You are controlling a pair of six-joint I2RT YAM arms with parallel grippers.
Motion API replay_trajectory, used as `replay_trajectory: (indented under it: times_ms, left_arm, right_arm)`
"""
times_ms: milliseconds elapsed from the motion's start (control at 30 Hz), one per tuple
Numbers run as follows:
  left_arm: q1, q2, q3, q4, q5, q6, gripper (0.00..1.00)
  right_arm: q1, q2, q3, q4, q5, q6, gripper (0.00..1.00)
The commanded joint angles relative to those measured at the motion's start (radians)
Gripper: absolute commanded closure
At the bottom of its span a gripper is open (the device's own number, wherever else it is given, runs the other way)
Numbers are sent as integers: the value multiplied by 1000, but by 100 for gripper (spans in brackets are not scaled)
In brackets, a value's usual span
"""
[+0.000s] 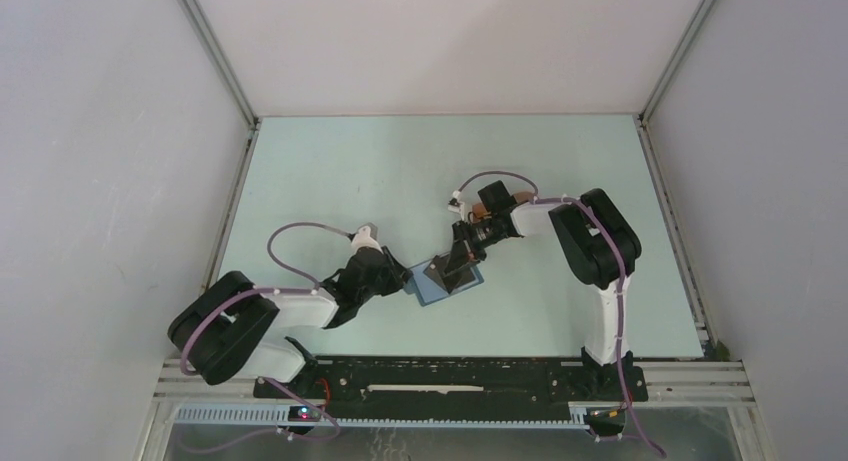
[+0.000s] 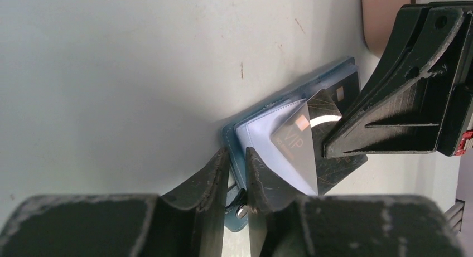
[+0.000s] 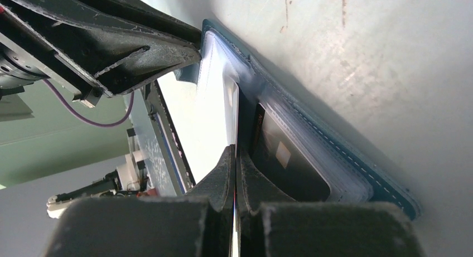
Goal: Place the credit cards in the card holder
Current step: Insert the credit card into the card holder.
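Note:
The dark-blue card holder (image 1: 447,281) lies open on the table, its lighter blue inside (image 2: 261,140) facing up. My left gripper (image 2: 237,155) is closing on the tab at its left end by the snap button (image 2: 242,211). My right gripper (image 3: 234,152) is shut on a thin dark-grey credit card marked VIP (image 2: 297,144), held edge-on and tilted, with its lower end in the holder. Another black card (image 3: 290,163) sits in a clear sleeve of the holder (image 3: 357,170). In the top view the left gripper (image 1: 402,278) is at the holder's left end and the right gripper (image 1: 462,263) is over the holder.
A peach-pink tray (image 2: 382,20) lies just beyond the holder, mostly under the right arm. The left gripper's fingers (image 3: 139,51) sit close to the right one. Walls enclose the table on three sides.

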Motion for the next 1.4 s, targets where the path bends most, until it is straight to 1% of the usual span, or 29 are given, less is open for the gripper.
replay_trajectory:
  times_ms: [0,233,367,500,700,967,1367]
  left_arm:
    - [-2,126,-40,-179,68,57,78]
    - [6,176,-58,-126,84,54,89]
    - [6,163,-67,-121,81,55,97]
    - [10,133,-82,-123,71,55,100]
    - [14,125,-96,-112,80,58,100]
    - [14,127,-108,-86,105,56,100]
    - [14,135,-105,-73,123,59,100]
  right_arm:
    - [-17,-47,-24,70,67,18,100]
    - [-47,-67,-45,72,74,14,100]
    - [-47,-84,-45,62,85,3,100]
    - [-54,-115,-65,80,101,13,100]
    - [-71,-126,-90,114,102,37,100]
    - [-70,-104,-93,145,92,50,100]
    - [-49,-97,-146,243,106,69,100]
